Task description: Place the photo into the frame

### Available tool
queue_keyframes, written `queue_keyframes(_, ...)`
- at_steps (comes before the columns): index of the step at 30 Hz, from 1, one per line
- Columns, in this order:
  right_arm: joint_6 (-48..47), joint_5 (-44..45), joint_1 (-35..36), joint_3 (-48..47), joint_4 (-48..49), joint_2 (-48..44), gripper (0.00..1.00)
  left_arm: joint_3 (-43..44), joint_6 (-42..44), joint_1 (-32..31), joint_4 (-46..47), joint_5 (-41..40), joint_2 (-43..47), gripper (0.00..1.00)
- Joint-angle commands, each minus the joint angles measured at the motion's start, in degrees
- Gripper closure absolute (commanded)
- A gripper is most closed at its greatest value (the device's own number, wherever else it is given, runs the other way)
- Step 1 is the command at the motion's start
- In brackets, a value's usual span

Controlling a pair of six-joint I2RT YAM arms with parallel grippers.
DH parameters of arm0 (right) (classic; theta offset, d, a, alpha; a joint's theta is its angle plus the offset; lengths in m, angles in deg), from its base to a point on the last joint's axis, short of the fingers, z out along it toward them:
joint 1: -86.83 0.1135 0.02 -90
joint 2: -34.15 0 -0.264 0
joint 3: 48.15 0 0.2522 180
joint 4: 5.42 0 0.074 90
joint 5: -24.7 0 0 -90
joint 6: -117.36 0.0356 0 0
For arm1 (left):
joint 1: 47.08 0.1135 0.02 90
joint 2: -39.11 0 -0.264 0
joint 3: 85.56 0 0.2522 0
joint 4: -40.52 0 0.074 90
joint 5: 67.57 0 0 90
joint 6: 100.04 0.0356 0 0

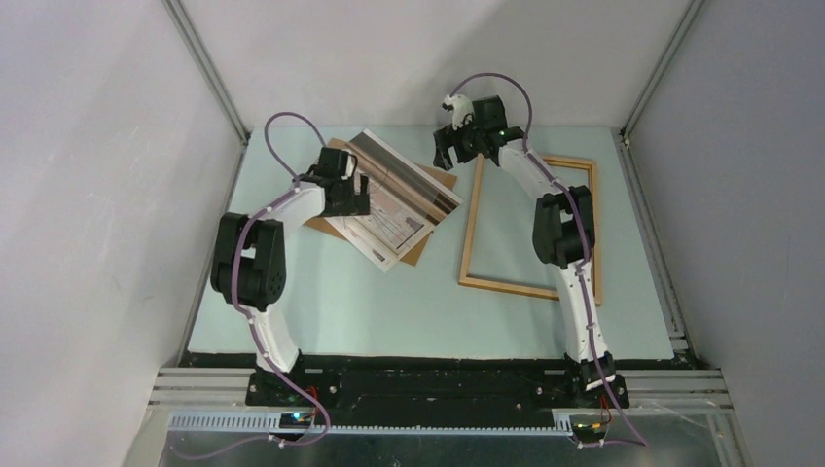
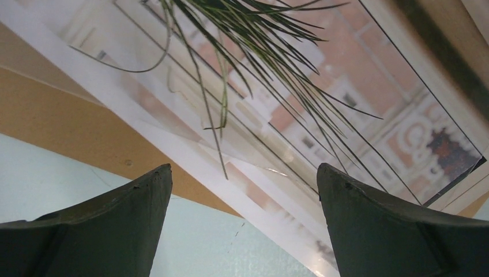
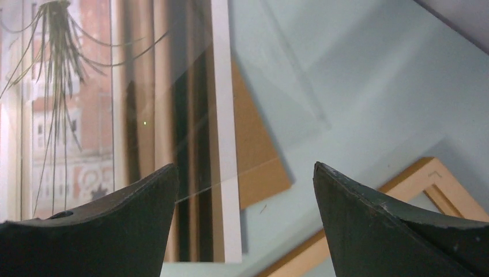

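Note:
The photo [image 1: 404, 190], a grass plant by striped curtains, lies face up and askew on a brown backing board [image 1: 420, 248] at the back left of the table. The empty light-wood frame [image 1: 474, 219] lies flat to its right, apart from it. My left gripper [image 1: 362, 193] is low at the photo's left edge and open; in the left wrist view its fingers [image 2: 138, 225] straddle the photo's white border [image 2: 323, 86] without touching it. My right gripper [image 1: 448, 148] hovers open above the photo's far right corner, with the photo [image 3: 86, 115] and a frame corner [image 3: 415, 184] beneath it.
A thin clear sheet lies over the photo; its edge [image 3: 202, 189] shows as a faint line. The backing board [image 2: 57, 109] sticks out under the photo on several sides. Grey walls close in the pale green table [image 1: 389, 302] at the back and both sides.

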Motion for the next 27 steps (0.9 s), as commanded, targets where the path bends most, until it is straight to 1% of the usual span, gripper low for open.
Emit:
queue_keyframes(1, 4.42, 1.09, 0.17, -11.16, -3.25, 6.07, 0.1, 2.21, -0.51, -2.49, -0.25, -2.4, -1.74, 0.0)
queue_keyframes(4, 5.14, 3.11, 0.13, -14.77, -3.72, 9.21, 0.07, 2.52, 0.05, -3.71, -0.47, -3.16, -2.26, 0.0)
queue_keyframes(8, 6.29, 5.13, -0.13, -15.46, -3.74, 10.53, 0.05, 3.26, 1.03, -5.96, -0.58, -4.21, -3.48, 0.0)
queue_keyframes(11, 7.38, 5.23, -0.54, -18.27, -5.92, 12.33, 0.04, 3.87, 2.09, -7.7, -1.07, -5.08, -4.58, 0.0)
queue_keyframes(15, 9.52, 4.02, -1.57, -19.94, -9.86, 13.48, 0.04, 4.62, 4.16, -9.81, -1.55, -6.7, -5.75, 0.0)
queue_keyframes(21, 16.01, -0.79, -3.12, -19.86, -11.49, 13.88, 0.03, 5.92, 5.82, -11.63, -4.05, -5.63, -7.85, 0.0)
queue_keyframes(27, 20.29, -4.1, -3.63, -19.11, -12.21, 14.61, 0.05, 4.59, 7.16, -12.07, -5.05, -4.77, -7.85, 0.0)
